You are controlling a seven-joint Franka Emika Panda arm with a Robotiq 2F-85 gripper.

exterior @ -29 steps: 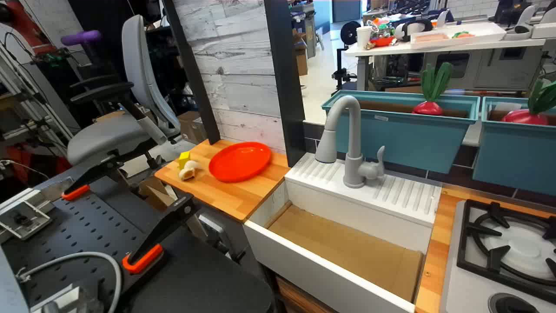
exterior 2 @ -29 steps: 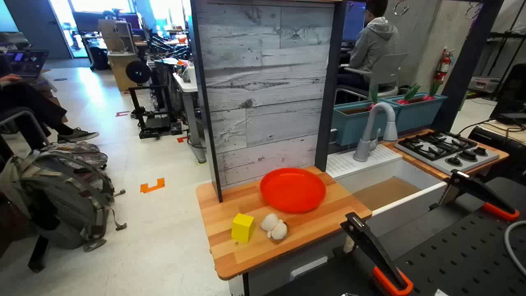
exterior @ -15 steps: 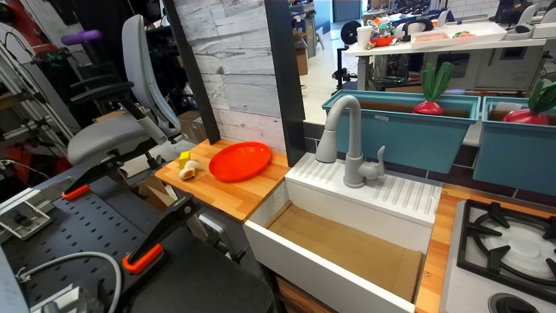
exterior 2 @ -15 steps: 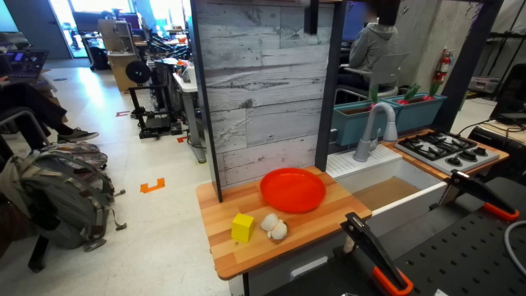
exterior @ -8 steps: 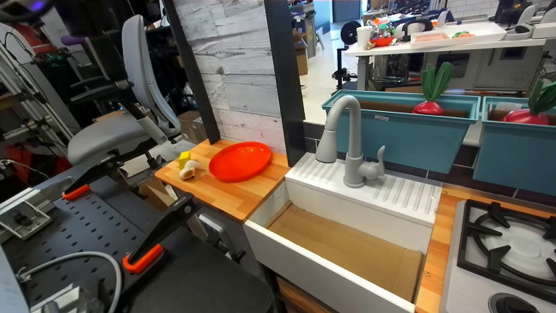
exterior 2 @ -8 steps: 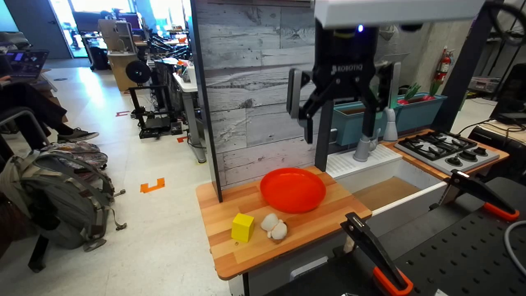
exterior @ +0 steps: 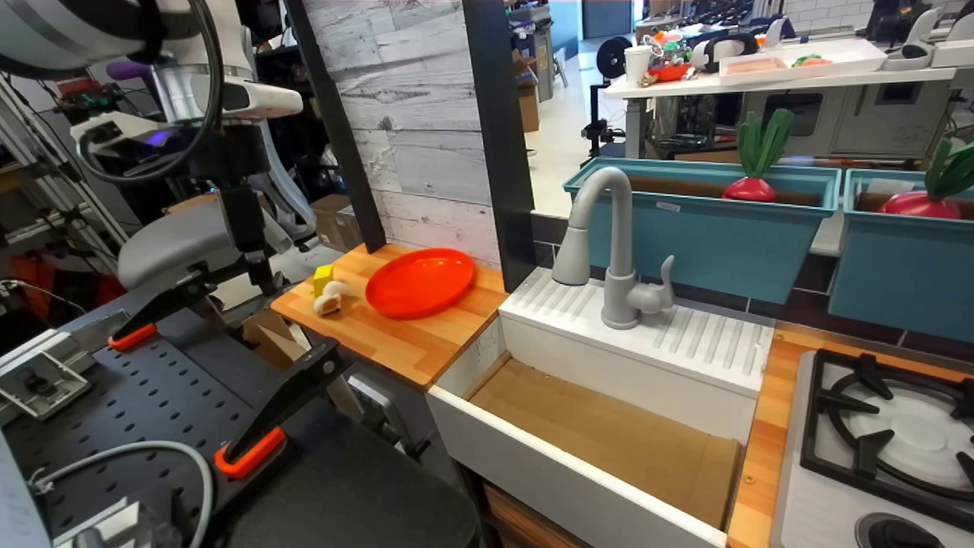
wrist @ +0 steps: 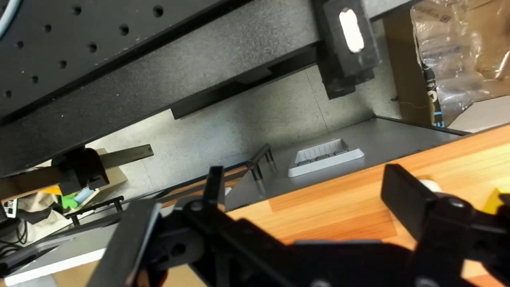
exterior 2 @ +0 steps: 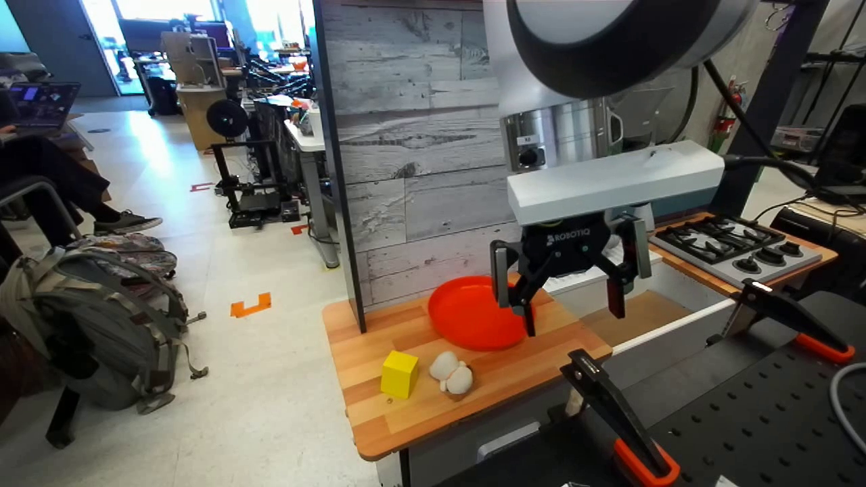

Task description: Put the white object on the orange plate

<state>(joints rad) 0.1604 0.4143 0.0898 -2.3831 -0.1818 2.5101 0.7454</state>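
Wrist view: the gripper (wrist: 305, 185) was shown with its jaws spread wide, an edge of the wooden board (wrist: 330, 203) being seen between them. In an exterior view, the gripper was suspended in the air from the robot arm (exterior 2: 575, 132), its jaws directed downward. The right side of the orange plate (exterior 2: 473, 314) was partly covered from view by one jaw. The height of the gripper above the board could not be determined.

The white object (exterior 2: 452, 373), formed of rounded pale lumps, was located on the near part of the wooden board, well apart from the gripper. A yellow block (exterior 2: 399, 374) was positioned just to its left, with a gap between them. The orange plate was laid flat on the far part of the same board, just beside the white object but apart from it. In the wrist view, the white object was largely hidden behind a jaw.

In both exterior views, the sink (exterior: 548, 483) was found to the right of the board, with a grey faucet (exterior: 622, 236) mounted at its far side.
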